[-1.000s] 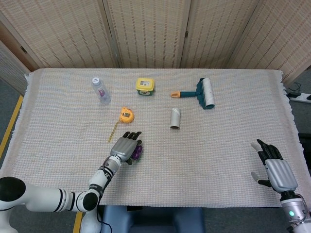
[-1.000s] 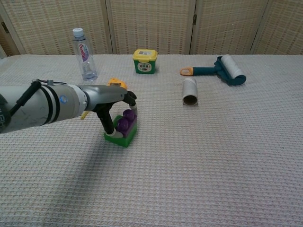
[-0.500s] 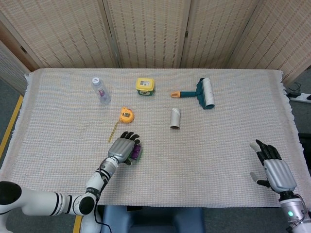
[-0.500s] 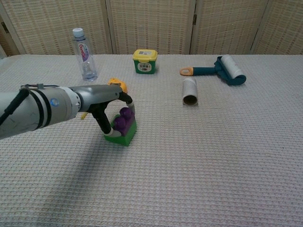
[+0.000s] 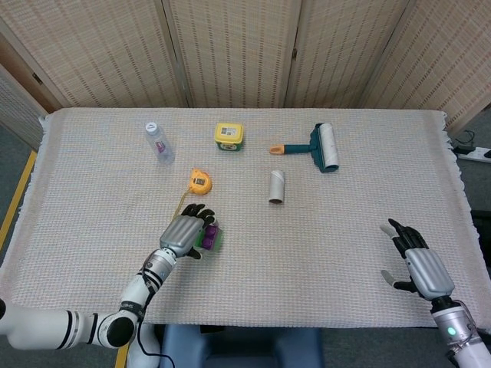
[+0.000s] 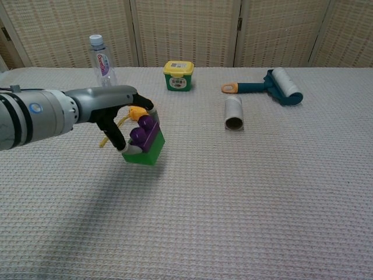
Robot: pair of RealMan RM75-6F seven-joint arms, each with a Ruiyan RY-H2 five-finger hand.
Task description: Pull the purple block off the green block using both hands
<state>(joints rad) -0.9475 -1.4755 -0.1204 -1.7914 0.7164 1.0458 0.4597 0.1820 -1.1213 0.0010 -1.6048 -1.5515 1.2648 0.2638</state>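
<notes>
Gripping the stacked blocks, the left hand [image 6: 119, 119] is holding them lifted off the bench [image 6: 245, 192], its fingers wrapping the near-left side. The purple block [image 6: 143, 129] is sitting on top of the green block [image 6: 144, 149], the two joined and tilting a little in the grasp. From above, the left hand [image 5: 182, 233] is leaving most of the pair in view, with the purple block [image 5: 205, 237] and green block [image 5: 215, 237] showing at its right edge.

The right hand [image 5: 418, 264] is hanging over the near right corner of the bench [image 5: 322, 230], holding nothing, its fingers spread apart; it is well apart from the blocks and only the head view is showing it.

Just beyond the left hand an orange tape measure [image 5: 199, 182] is lying, partly hidden behind the fingers in the chest view. Farther back, a water bottle [image 6: 102, 67] is standing upright at the left, a yellow-lidded tub [image 6: 178, 75] near the middle, a cardboard tube [image 6: 233, 112] lying to its right, and a lint roller [image 6: 274, 84] beyond that.
</notes>
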